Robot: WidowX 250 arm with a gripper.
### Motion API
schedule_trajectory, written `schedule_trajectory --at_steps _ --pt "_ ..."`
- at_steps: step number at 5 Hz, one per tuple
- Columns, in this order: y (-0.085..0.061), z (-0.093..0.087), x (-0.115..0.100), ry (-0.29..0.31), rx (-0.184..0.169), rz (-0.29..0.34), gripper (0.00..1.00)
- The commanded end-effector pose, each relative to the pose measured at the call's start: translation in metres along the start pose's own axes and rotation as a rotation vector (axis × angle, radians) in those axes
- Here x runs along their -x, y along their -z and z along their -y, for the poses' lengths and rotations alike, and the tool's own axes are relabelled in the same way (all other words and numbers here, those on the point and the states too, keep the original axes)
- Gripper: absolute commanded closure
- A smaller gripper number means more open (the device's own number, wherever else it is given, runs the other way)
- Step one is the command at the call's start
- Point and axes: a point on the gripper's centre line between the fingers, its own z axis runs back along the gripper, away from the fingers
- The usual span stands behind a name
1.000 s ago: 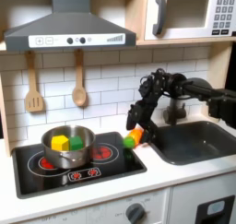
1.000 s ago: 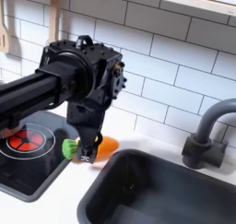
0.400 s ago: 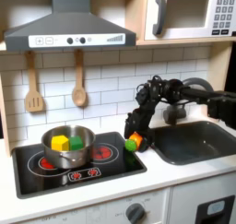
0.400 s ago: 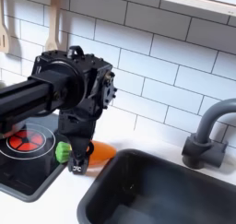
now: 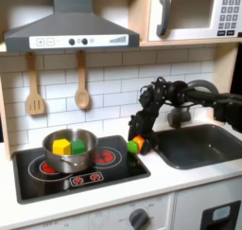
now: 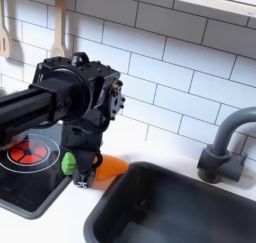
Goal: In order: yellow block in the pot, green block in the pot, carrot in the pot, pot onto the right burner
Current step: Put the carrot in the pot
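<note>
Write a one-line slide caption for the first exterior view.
WidowX gripper lowered over the carrot beside the cooktop, with the yellow block and green block already in the pot.

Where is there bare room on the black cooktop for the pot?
The red-ringed right burner is bare, bordered by the shiny steel pot on the first exterior view's left. Its right edge is crowded: the gripper and the orange carrot.

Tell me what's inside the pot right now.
In the first exterior view, the pot holds the yellow block and the green block, side by side above its rim. The pot's wall covers its floor and the blocks' lower parts. The carrot lies outside, at the tool.
</note>
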Motion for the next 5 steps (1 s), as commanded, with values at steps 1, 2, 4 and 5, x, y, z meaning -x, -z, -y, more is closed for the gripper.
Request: schedule_trajectory --at_steps 1,2,4,5 --pt "-0.038 0.008 -0.018 0.009 0.064 -0.055 1.00" --pt "-0.059 0.013 -0.051 0.070 0.039 -0.068 1.00" --pt "-0.074 0.034 -0.088 0.393 -0.146 -0.151 1.00" --pt "-0.063 0.044 -0.100 0.587 -0.257 -0.160 1.00"
